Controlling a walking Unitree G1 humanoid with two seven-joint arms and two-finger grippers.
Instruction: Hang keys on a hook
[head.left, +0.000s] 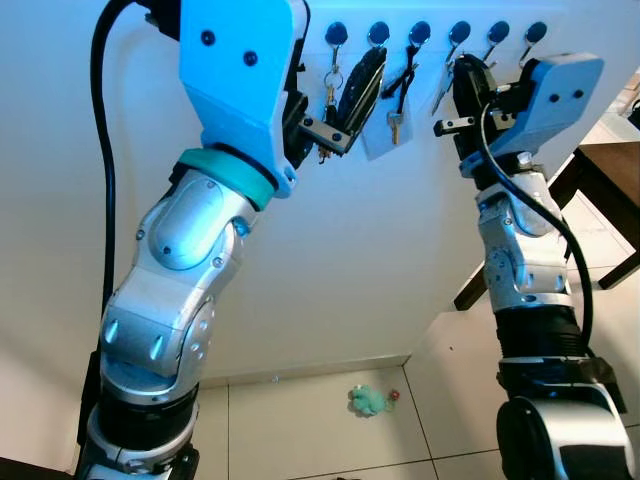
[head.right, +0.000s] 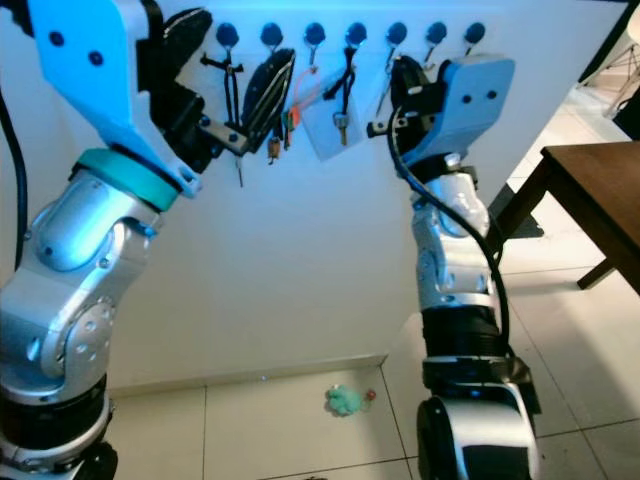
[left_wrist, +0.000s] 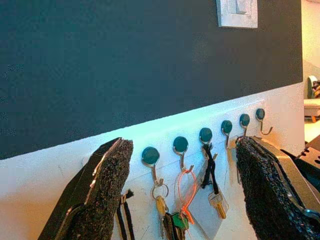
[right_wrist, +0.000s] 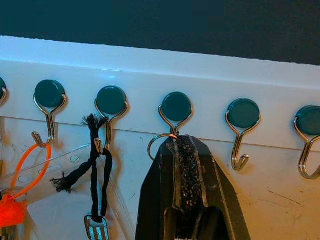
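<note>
A row of round dark-teal hooks (head.left: 420, 32) runs along the white wall at head height. My right gripper (right_wrist: 183, 150) is raised to the row and shut on a silver key ring (right_wrist: 154, 143). The ring sits at the curl of one hook (right_wrist: 176, 107); whether it rests on that hook I cannot tell. My left gripper (left_wrist: 182, 190) is open in front of the hooks further left, its fingers (left_wrist: 102, 190) apart and holding nothing. Between them hang a bunch of keys (left_wrist: 161, 202), an orange loop (left_wrist: 187, 192) and a key on a black cord (left_wrist: 212, 172).
A dark wooden table (head.right: 590, 190) stands to the right, close to the wall. A small green thing (head.left: 368, 400) lies on the tiled floor by the baseboard. A white light switch (left_wrist: 237, 12) is on the dark wall above the hooks. Two hooks (right_wrist: 242, 114) right of the held ring are bare.
</note>
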